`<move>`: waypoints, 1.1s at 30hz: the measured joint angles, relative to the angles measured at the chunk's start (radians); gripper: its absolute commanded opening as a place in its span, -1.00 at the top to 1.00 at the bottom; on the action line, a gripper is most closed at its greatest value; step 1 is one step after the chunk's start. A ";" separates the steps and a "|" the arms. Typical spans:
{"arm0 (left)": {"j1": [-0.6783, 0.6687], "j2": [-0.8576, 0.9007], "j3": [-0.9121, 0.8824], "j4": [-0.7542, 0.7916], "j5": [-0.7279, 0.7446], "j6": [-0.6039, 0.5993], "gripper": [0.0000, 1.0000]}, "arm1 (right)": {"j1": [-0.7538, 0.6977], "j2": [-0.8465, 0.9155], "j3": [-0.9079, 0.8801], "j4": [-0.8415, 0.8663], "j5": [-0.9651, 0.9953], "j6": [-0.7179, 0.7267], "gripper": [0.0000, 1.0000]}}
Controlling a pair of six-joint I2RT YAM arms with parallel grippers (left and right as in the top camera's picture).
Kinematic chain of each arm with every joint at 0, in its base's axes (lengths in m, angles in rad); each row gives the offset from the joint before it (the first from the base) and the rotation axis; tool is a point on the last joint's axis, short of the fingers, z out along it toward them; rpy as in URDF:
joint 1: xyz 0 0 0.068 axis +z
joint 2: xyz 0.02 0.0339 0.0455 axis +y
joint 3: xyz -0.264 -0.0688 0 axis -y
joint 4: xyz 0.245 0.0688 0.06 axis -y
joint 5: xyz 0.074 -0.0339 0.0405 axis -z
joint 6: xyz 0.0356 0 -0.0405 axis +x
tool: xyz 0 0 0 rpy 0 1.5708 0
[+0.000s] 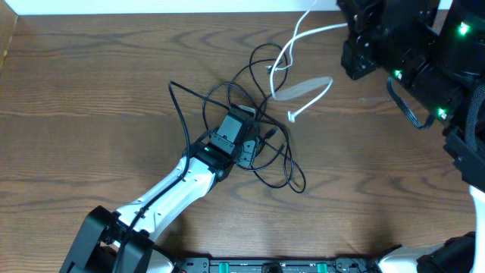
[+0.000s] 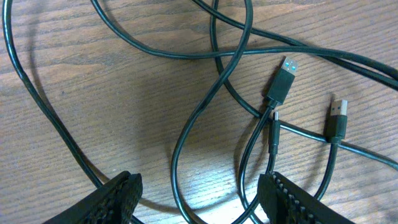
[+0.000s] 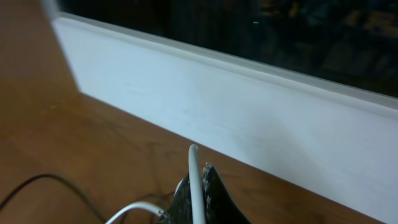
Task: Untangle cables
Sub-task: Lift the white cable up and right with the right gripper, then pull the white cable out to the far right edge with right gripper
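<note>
Worktop (image 1: 76, 114): wood, white wall (image 3: 217, 93) behind | black cables (image 2: 174, 165): mid-worktop, loops crossing | white cable (image 1: 307, 91): rear right | left fingers (image 2: 121, 199): spread over black loops, plugs (image 2: 283, 79) ahead | right fingers (image 3: 211, 193): pinching white cable.

White-shelled left arm (image 1: 176, 182) with a black wire (image 1: 161, 194) along it, ending in a black left claw (image 2: 199, 200) with ribbed pads (image 2: 118, 198). Black right arm (image 1: 413, 57) dotted with green lights (image 1: 462, 30).

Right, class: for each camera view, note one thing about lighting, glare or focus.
Overhead: evenly lit, sharp except for the blurred white cable. Left wrist: crisp black cables, bright glare on the table by the left gripper. Right wrist: dim and soft, the white cable blurred.
</note>
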 measured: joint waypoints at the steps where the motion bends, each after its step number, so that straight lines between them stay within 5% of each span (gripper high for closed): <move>1: 0.000 0.000 0.000 0.000 0.000 -0.004 -0.32 | 0.000 0.000 0.000 0.000 0.019 0.000 0.98; 9: 0.000 0.000 0.000 0.000 0.000 -0.023 -0.31 | -0.001 0.075 0.000 -0.071 -0.133 0.000 0.98; 20: 0.000 0.000 0.000 -0.051 0.000 -0.023 -0.31 | -0.009 0.432 -0.019 -0.159 -0.451 0.000 0.98; 33: 0.000 0.001 0.000 -0.054 0.000 -0.023 -0.31 | -0.158 0.266 -0.012 0.006 -0.620 -0.013 0.98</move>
